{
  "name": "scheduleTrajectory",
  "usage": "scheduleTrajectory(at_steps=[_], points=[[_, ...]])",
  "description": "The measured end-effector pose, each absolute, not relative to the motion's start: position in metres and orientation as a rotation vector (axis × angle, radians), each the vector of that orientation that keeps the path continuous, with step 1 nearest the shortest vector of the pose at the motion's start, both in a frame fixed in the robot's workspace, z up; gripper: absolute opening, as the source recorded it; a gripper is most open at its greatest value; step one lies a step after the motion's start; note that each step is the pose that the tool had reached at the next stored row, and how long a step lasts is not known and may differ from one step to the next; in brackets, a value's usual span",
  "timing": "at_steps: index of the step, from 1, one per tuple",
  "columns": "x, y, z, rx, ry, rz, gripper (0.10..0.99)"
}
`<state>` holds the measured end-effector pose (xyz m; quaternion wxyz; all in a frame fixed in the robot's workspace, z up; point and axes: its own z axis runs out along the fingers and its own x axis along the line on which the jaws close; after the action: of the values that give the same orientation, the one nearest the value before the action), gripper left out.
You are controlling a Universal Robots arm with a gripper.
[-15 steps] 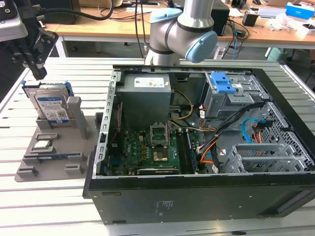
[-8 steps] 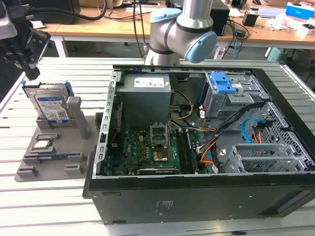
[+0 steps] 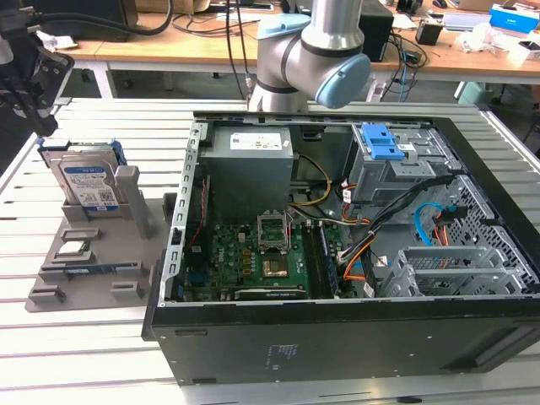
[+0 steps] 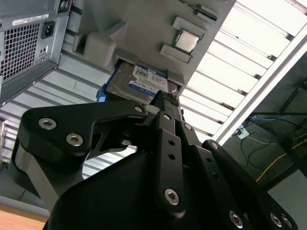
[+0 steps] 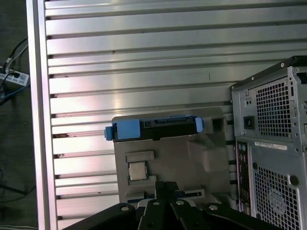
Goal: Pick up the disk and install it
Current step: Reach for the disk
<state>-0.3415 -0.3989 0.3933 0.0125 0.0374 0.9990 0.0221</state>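
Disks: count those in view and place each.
1. The disk stands on edge in the gray holder, at the exterior view's left of the computer case. The case's drive cages may hide more.

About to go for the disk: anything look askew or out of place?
Nothing stands out. The disk stands on edge in the grey holder, beside the open computer case.

disk (image 5: 153, 128) in grey holder (image 5: 192, 153) slot | chip (image 5: 136, 170) in recess | pc case (image 5: 273, 143) nr holder
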Motion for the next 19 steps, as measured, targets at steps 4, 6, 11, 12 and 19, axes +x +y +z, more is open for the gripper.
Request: scheduleTrajectory(at_steps=[4, 6, 11, 12, 19], points=[[-0.351, -0.399, 0.393, 0.117, 3.114, 0.069, 0.106], [-0.354, -0.399, 0.393, 0.117, 3.114, 0.069, 0.106], [-0.363, -0.399, 0.393, 0.117, 3.114, 0.069, 0.106], [-0.365, -0.399, 0.393, 0.117, 3.114, 0.069, 0.106], [-0.376, -0.399, 0.393, 0.116, 3.114, 0.069, 0.106]])
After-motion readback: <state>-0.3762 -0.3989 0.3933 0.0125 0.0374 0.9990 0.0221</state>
